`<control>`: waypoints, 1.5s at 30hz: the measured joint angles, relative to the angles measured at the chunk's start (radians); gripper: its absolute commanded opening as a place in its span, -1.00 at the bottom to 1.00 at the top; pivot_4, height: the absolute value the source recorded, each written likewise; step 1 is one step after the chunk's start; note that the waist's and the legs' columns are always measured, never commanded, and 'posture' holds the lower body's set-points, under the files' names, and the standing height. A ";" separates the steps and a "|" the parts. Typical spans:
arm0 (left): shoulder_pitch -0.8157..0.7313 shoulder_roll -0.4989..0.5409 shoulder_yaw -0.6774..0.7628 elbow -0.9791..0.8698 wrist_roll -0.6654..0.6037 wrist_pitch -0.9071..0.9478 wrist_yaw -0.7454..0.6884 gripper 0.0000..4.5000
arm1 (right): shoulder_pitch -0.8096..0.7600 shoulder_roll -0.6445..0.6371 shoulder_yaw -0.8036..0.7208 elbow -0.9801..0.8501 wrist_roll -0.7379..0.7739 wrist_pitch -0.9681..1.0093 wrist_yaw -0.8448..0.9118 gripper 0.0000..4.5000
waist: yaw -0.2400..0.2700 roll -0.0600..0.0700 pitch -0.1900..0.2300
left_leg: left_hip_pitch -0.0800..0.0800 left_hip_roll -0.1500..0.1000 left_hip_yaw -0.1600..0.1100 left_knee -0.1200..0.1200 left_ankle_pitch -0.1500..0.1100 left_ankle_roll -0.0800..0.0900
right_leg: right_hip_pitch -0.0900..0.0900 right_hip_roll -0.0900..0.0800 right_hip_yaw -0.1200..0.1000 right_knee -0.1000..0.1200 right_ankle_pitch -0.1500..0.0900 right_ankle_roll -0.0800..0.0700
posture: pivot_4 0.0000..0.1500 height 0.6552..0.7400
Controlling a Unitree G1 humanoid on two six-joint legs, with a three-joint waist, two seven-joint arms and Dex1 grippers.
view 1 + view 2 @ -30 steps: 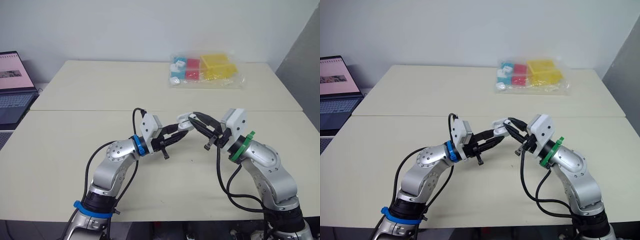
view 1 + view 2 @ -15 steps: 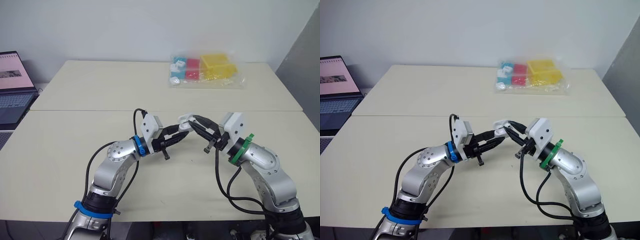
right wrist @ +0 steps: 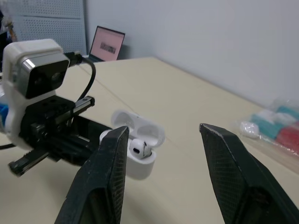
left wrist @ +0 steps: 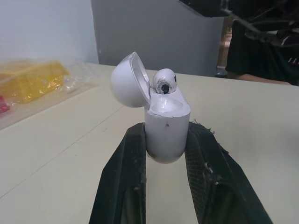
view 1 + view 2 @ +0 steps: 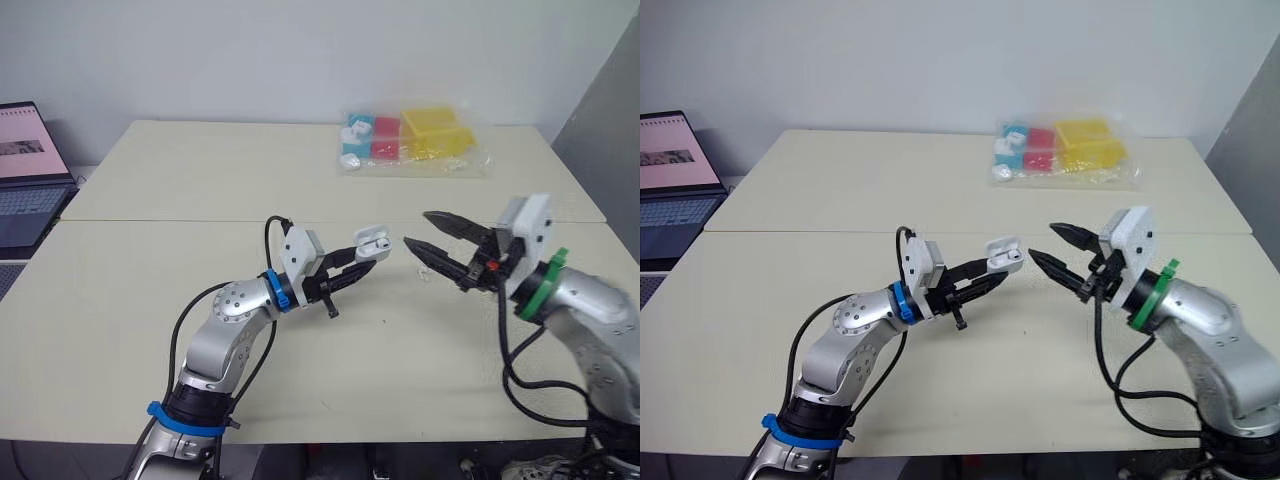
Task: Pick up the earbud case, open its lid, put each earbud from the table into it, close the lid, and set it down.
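A white earbud case (image 5: 368, 240) is held above the middle of the near table, my left gripper (image 5: 362, 262) shut on its body. Its lid (image 4: 128, 80) is swung open. One white earbud (image 4: 164, 81) stands in the case, its top poking out. The left fingers (image 4: 128, 163) clamp the case from both sides. To the right of the case, my right gripper (image 5: 415, 228) hovers a short way off, open and holding nothing. It points at the case (image 3: 138, 156) with the fingers (image 3: 105, 177) partly apart.
A clear plastic bag (image 5: 410, 140) with yellow, red and blue boxes lies a little right of the middle of the back table. An open laptop (image 5: 25, 170) sits off the left edge. A seam (image 5: 150, 221) runs between the two tables.
My right gripper has drawn back to the right, away from the case where its fingertips were, and now stands partly open. The left gripper keeps the case in the same place.
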 measured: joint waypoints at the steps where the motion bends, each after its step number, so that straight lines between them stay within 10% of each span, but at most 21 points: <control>1: 0.001 0.003 0.001 0.000 0.001 -0.001 0.004 -0.65 | 0.021 -0.037 -0.021 0.002 0.011 0.027 0.003 0.10 | 0.000 0.000 0.000 | 0.000 0.000 0.000 0.000 0.000 0.000 | 0.000 0.000 0.000 0.000 0.000 0.000 | 1.00 1.00; 16: 0.005 0.023 0.007 0.001 0.003 -0.003 0.006 -0.65 | -0.089 0.180 0.253 0.200 -0.320 0.309 -0.462 0.10 | -0.004 0.000 0.000 | -0.003 -0.001 0.001 0.000 0.000 0.000 | -0.002 -0.001 0.001 -0.002 0.000 0.001 | 1.00 1.00; 45: 0.020 0.039 0.006 0.001 0.007 -0.005 0.006 -0.65 | -0.137 0.364 0.249 0.431 -0.497 0.183 -0.503 0.10 | -0.005 0.000 0.000 | -0.003 0.000 0.000 0.000 0.000 0.000 | -0.002 0.000 0.001 0.000 0.000 0.001 | 1.00 1.00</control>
